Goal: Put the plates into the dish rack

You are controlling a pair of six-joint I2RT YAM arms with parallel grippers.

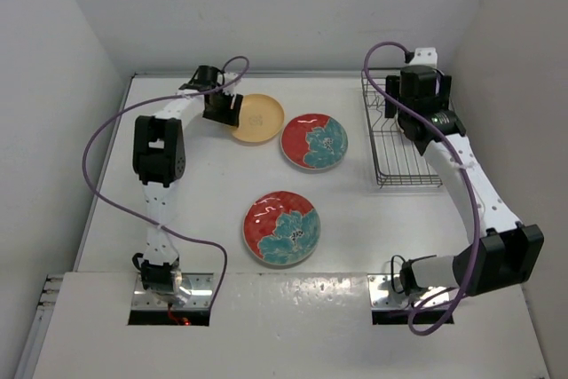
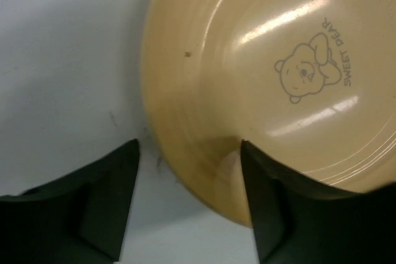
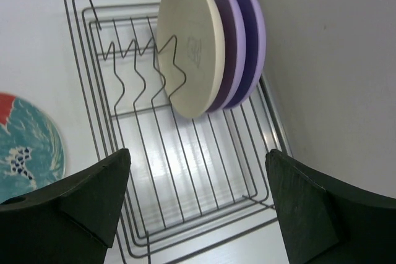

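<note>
An orange-yellow plate with a bear print lies flat at the back of the table. My left gripper is open and straddles its left rim, one finger over the plate and the other over the bare table. Two red plates with teal flowers lie flat, one mid-table and one nearer the front. The dish rack stands at the right. In its far end a cream plate and two lilac plates stand on edge. My right gripper hangs open above the rack, holding nothing.
White walls close in the table on the left, back and right; the right wall runs right beside the rack. The nearer wire slots of the rack hold nothing. A purple cable loops off each arm.
</note>
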